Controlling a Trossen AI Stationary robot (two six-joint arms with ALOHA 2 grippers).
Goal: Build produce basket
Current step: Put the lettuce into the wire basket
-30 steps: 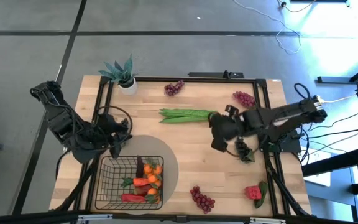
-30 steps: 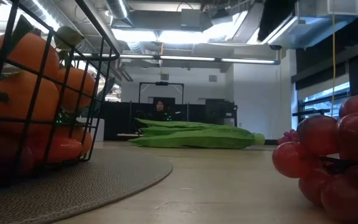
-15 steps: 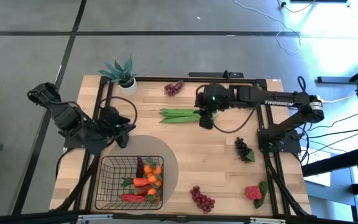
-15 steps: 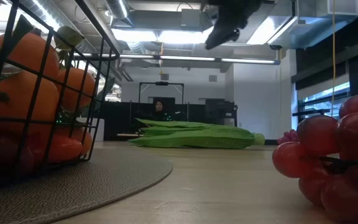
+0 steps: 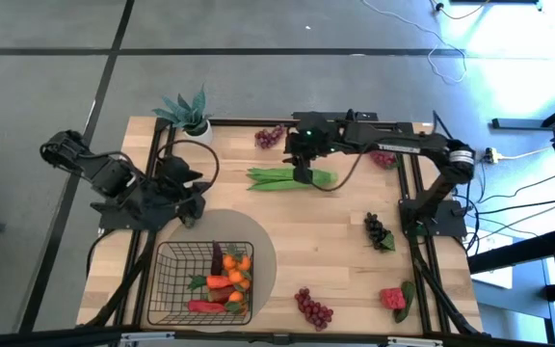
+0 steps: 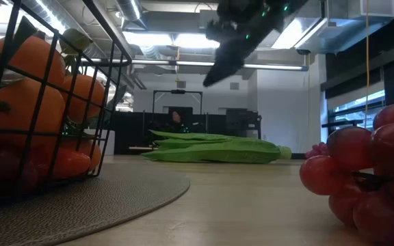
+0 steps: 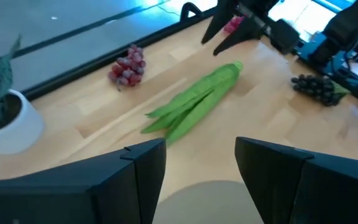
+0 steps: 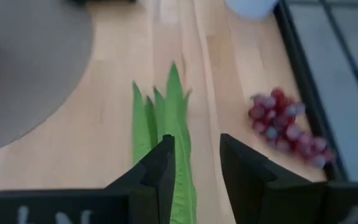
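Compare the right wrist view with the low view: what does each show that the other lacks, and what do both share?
Only the right wrist view shows a red grape bunch beside the table's dark edge rail, and the right gripper with its fingers parted over the pods. Only the low view shows the basket holding orange produce. Both show the green bean pods and the grey round mat.

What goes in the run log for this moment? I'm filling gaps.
right hand: open, above bean pods | left hand: open, waiting beside basket | basket: part filled
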